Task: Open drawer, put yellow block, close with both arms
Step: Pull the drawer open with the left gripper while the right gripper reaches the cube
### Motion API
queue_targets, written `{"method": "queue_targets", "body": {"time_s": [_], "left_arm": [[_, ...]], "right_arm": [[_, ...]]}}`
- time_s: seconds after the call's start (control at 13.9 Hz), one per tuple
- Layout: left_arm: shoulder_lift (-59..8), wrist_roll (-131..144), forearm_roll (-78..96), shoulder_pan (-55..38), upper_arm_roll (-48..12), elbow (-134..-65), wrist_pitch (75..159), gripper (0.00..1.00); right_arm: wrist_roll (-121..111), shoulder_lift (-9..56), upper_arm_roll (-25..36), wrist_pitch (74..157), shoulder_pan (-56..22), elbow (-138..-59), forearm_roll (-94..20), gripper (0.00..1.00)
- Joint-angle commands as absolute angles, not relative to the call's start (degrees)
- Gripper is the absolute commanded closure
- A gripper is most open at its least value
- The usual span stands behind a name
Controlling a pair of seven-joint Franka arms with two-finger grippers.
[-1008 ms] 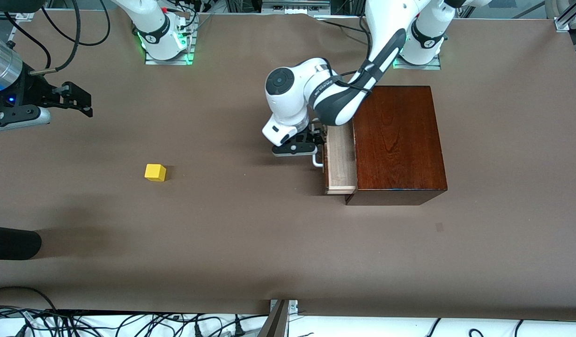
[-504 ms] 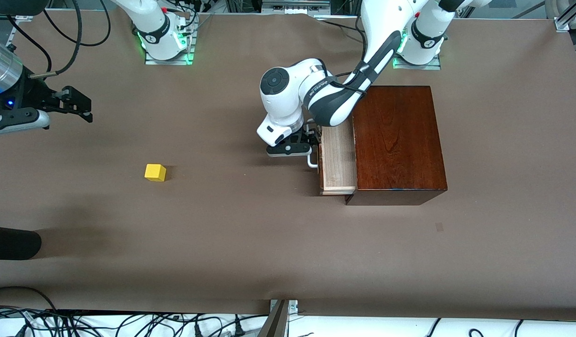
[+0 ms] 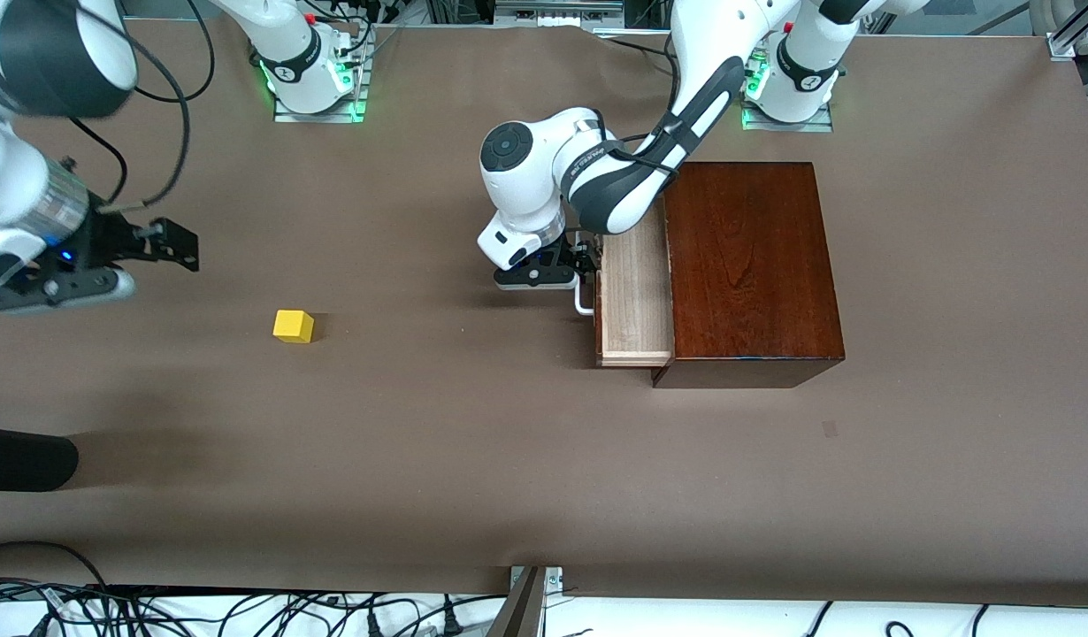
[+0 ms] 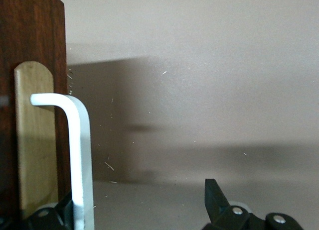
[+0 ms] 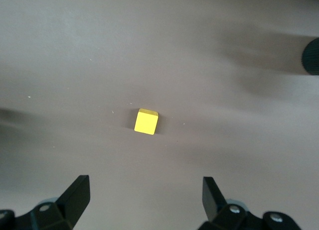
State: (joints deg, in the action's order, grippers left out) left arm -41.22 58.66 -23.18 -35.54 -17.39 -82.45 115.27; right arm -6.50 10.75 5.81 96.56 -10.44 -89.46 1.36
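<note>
1. Reaching beside the wooden box (image 3: 752,265), the left gripper (image 3: 579,265) is hooking spread fingers around the white handle (image 4: 75,155) of the part-open drawer (image 3: 637,301).
2. The right gripper (image 3: 177,243) is hovering, fingers apart, above the brown table (image 3: 420,442) near the yellow block (image 3: 294,326).

left gripper (image 3: 569,268): its fingers are covered from the front camera by the arm's own wrist; the left wrist view cuts both off at the frame edge.
handle (image 4: 76,155): only one bend and one leg show; the remainder runs out of frame.
drawer (image 3: 634,301): the left arm hides its end toward the robots' edge of the table.
right gripper (image 5: 144,202): its body and fingers show in the front view; only the right wrist view crops it.
</note>
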Motion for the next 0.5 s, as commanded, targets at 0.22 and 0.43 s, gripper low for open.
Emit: {"method": "queue_targets", "body": {"time_s": [0.22,0.43], "left_arm": [[-44.6,58.3,-22.3,-36.8,-18.4,-75.7,107.2,0.0],[-45.2,58.3,-22.3,-37.4,-18.3,-72.1,102.6,0.0]], "right_arm": [[-7.2,19.1,5.6,100.6,-10.5,-89.4,0.9,0.0],[-6.4,20.5,5.5,105.6,-10.5,-93.2,-0.5,0.0]]}}
